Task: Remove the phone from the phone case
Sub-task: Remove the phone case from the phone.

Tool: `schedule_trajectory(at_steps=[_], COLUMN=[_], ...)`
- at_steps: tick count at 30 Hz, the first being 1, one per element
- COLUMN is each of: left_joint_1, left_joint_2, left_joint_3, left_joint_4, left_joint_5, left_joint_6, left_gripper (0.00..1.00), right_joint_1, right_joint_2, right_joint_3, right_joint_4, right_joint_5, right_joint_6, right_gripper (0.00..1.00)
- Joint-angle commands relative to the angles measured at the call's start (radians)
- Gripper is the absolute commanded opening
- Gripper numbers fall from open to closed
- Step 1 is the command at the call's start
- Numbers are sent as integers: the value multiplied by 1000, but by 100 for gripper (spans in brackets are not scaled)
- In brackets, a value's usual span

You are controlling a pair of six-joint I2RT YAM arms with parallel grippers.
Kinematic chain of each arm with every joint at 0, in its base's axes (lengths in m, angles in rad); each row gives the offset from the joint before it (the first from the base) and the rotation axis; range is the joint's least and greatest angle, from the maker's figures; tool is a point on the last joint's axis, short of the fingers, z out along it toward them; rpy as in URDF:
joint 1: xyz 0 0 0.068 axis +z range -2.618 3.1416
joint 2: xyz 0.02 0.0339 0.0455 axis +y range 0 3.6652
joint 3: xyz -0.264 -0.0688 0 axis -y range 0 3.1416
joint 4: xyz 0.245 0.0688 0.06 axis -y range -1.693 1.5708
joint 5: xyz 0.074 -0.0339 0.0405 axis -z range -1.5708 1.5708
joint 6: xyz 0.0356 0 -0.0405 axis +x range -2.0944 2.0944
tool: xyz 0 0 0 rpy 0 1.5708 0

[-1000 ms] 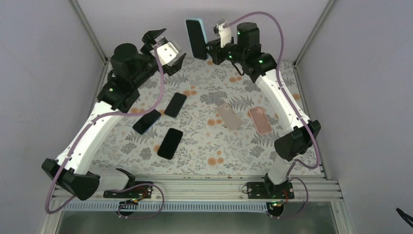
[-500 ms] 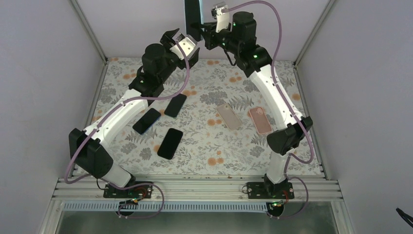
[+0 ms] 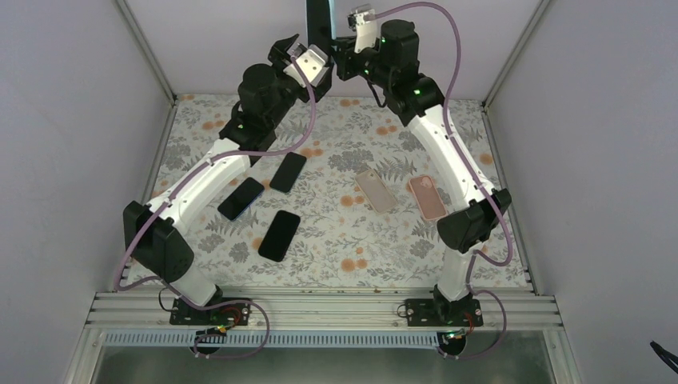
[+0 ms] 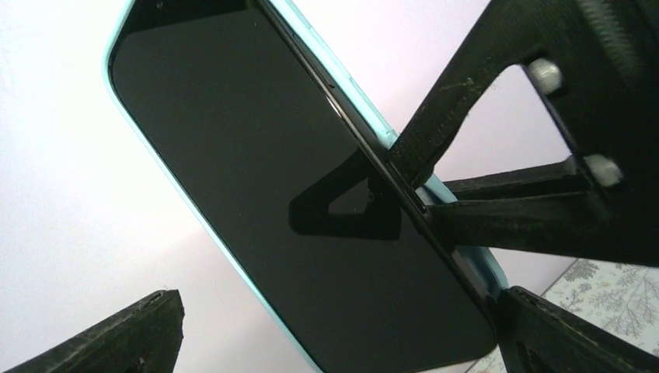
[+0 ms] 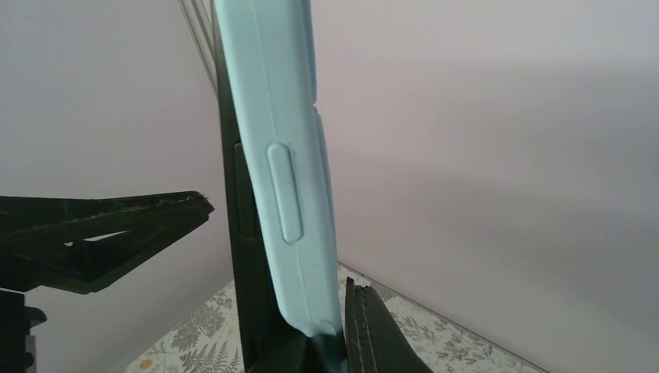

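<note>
The right gripper (image 3: 331, 54) clamps the phone (image 4: 264, 171), in its pale blue case (image 5: 284, 155), upright above the far edge of the worktop (image 3: 344, 240). The screen faces the left gripper (image 3: 302, 68), whose fingers are spread apart, likely ready to pry.

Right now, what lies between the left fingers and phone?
Nothing: left wrist view shows bare wall between one left finger and the black phone in its pale blue case.

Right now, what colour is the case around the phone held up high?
Pale aqua. The pale aqua rubbery phone case shows best in the right wrist view.
</note>
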Motion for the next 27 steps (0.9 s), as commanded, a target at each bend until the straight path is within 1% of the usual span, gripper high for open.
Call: schedule_trajectory(at_steps=[1,3,4,5,7,8,10,11,12,17,20,25,27], left_joint_1=[-5,-18,-28,-42,-71,-87,-101,-100,-95,-74,-71,-59,-62], left_joint_2=[16,24,30,39,58,71,103,116,129,185,206,225,225], left_joint_3=[16,4,-9,-27,-80,-118,-183,-199,-202,-179,-193,-174,-183], left_joint_4=[109,167,223,293,516,672,1022,1111,1158,1242,1286,1258,1256], left_joint_5=[-105,-205,-274,-375,-496,-524,-531,-525,-522,-492,-442,-402,-369], left_joint_6=[-1,28,57,107,257,353,569,612,634,688,716,699,697], left_gripper=[97,93,92,90,87,86,83,83,83,83,76,65,58], right_joint_1=[6,5,5,5,7,8,13,16,19,30,35,37,36], right_joint_2=[-21,-22,-20,-17,-11,-8,-7,-7,-8,-16,-20,-34,-39], right_joint_3=[6,0,-3,-7,-12,-15,-26,-34,-46,-119,-161,-189,-188], right_joint_4=[65,66,67,68,69,72,75,78,82,95,86,62,49], right_joint_5=[-15,-18,-23,-31,-51,-63,-88,-102,-119,-252,-324,-443,-488], right_joint_6=[24,28,34,41,61,67,78,82,86,90,76,24,0], right_gripper=[3,3,3,3,3,3,3,3,3,3,3,3,3])
